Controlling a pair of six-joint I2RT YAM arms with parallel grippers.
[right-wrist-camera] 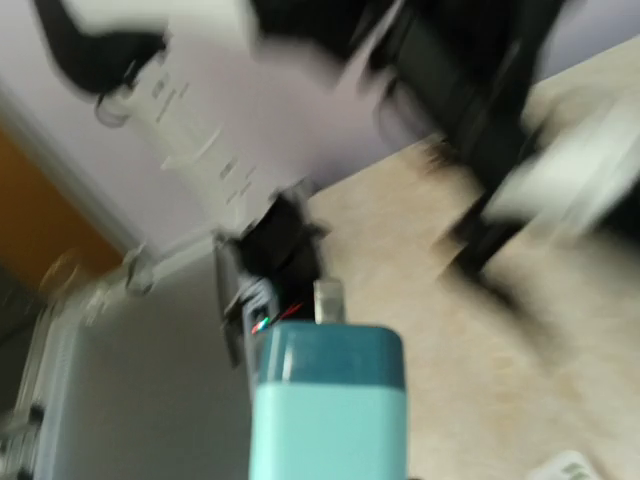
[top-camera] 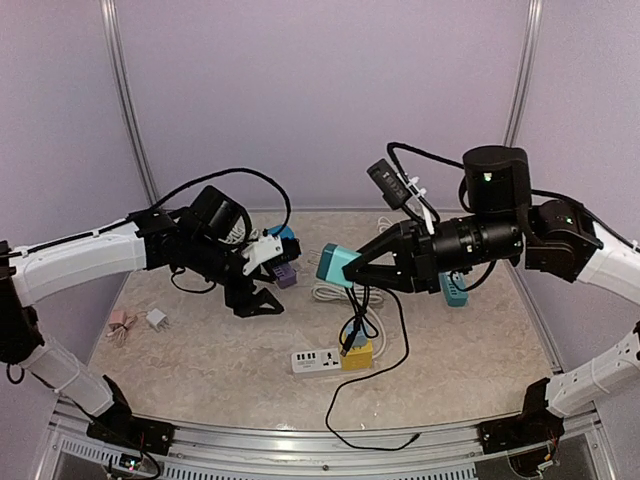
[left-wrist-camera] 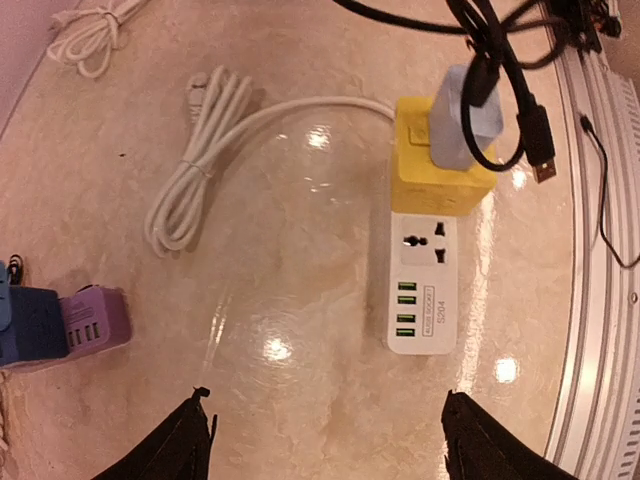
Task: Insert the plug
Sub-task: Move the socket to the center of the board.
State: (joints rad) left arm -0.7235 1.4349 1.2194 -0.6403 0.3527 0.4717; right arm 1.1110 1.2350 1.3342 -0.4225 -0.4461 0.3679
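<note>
Aloft, plug [top-camera: 332, 263] in right end effector [top-camera: 352, 272]

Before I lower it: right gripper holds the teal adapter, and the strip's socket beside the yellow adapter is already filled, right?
No. The left wrist view shows that socket beside the yellow adapter empty; the right gripper does hold the teal adapter.

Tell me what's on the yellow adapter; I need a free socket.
A pale blue plug stands on the yellow adapter, a black cable passing over it. Sockets beneath both are covered.
</note>
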